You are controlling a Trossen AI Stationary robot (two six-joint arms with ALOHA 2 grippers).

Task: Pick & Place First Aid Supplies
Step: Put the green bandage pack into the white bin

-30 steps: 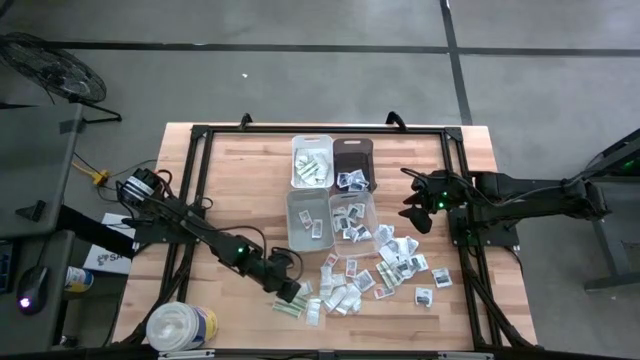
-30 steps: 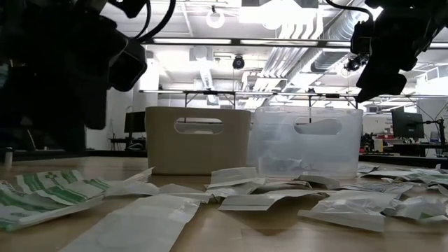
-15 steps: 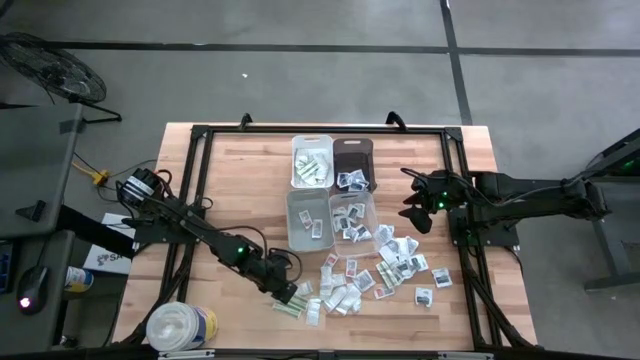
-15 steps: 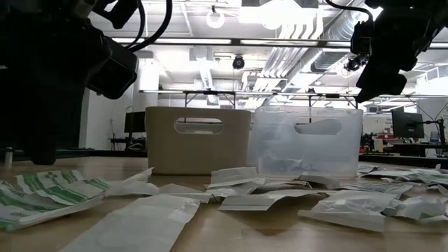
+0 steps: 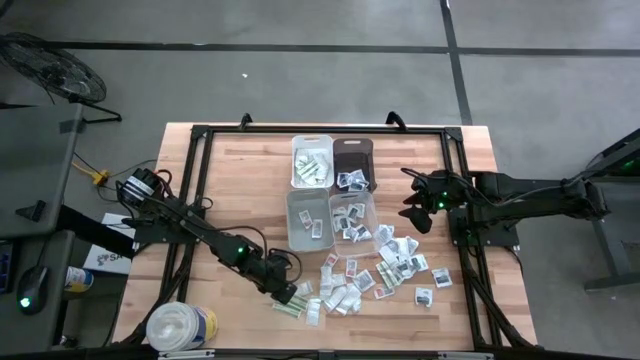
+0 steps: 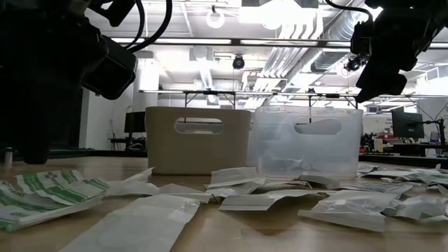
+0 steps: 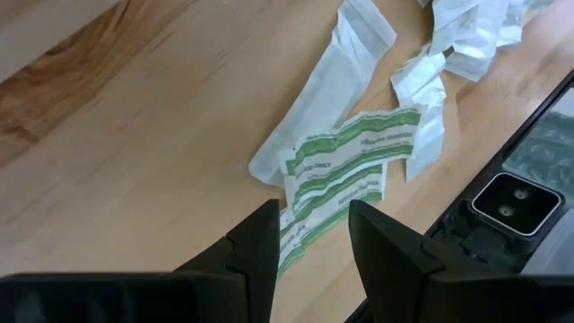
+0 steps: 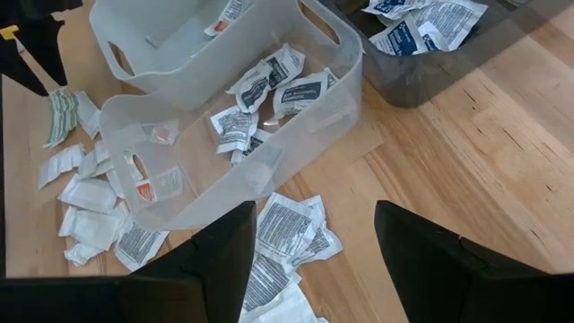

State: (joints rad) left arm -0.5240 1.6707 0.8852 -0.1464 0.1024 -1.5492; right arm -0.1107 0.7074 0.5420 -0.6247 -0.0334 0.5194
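Many first aid supplies (image 5: 370,275), small flat paper packets, lie loose on the wooden table in front of the bins. At the pile's left end lies a short stack of green-printed packets (image 7: 345,170). My left gripper (image 7: 312,242) is open, slanting down, with one finger on each side of that stack's end (image 5: 290,305). In the low view its dark fingers (image 6: 35,150) reach down close to the table. My right gripper (image 5: 415,212) hangs open and clear above the table's right side, and the right wrist view (image 8: 314,260) looks down on the bins. My left gripper's open fingers straddle the end of the green-printed packets (image 7: 300,229), slanting down from the table's left. I cannot tell whether the fingertips touch the packets or the table. The packets lie flat on the wood.
Four small bins stand mid-table: a white one (image 5: 312,160) with greenish packets, a dark one (image 5: 352,162), and two clear ones (image 5: 307,218) (image 5: 352,215) holding packets. A big white tub (image 5: 183,325) stands at the near left corner. A black frame (image 5: 200,135) borders the table.
My left gripper has tipped a little at the wrist, and its fingers have come lower toward the green-printed packets. It has stayed open. The packets have not moved.
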